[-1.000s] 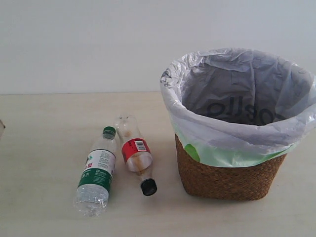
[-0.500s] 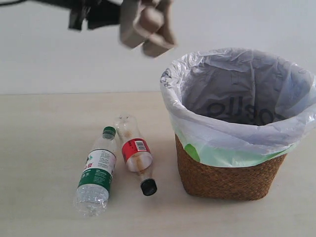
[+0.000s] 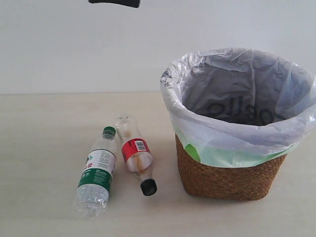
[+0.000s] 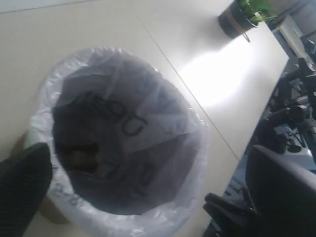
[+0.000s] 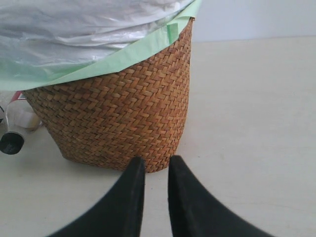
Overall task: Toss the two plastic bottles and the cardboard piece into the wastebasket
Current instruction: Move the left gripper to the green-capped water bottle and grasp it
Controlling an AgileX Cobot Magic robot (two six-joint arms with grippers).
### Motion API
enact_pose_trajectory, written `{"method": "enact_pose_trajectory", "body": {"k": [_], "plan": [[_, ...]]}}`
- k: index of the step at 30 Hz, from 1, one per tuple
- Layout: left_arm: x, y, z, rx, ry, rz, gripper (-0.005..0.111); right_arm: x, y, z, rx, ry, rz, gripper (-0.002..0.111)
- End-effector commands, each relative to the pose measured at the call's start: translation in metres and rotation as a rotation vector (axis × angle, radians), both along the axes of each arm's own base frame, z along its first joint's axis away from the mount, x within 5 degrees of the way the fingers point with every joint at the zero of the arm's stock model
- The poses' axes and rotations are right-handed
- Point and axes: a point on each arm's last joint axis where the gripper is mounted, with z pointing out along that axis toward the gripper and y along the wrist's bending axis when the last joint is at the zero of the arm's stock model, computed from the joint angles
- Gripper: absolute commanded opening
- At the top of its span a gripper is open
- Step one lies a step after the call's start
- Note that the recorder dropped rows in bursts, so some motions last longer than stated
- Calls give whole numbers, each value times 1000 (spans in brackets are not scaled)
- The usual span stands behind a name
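Both bottles, the green-capped bottle (image 3: 96,177) and black-capped bottle (image 3: 135,154), lie side by side on the tabletop beside the wastebasket (image 3: 230,180), probably light, slick and crushable, best pinched mid-body; the left gripper (image 4: 22,190) holds nothing visible, its spread unclear, while the right gripper (image 5: 155,170) is narrowly parted and empty.

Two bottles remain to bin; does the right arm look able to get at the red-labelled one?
Probably not directly: the brown wicker wastebasket stands between the right pincer and the red-labelled clear plastic bottle.
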Motion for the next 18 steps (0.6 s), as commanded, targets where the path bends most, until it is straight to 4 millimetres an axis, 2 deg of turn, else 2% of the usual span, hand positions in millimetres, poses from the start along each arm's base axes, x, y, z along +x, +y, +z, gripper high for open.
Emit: {"method": "enact_pose_trajectory", "body": {"k": [1, 4, 8, 12, 18], "plan": [[-10, 27, 13, 103, -62, 84, 108, 0, 0, 1, -2, -14, 3, 13], [-17, 39, 9, 215, -97, 126, 108, 0, 0, 1, -2, -14, 3, 13], [-25, 53, -11, 365, -85, 163, 108, 0, 0, 1, -3, -12, 3, 13], [-26, 61, -46, 494, -13, 166, 108, 0, 0, 1, -3, -10, 3, 13], [-32, 64, -102, 583, 166, 130, 108, 0, 0, 1, -3, -12, 3, 13]]}}
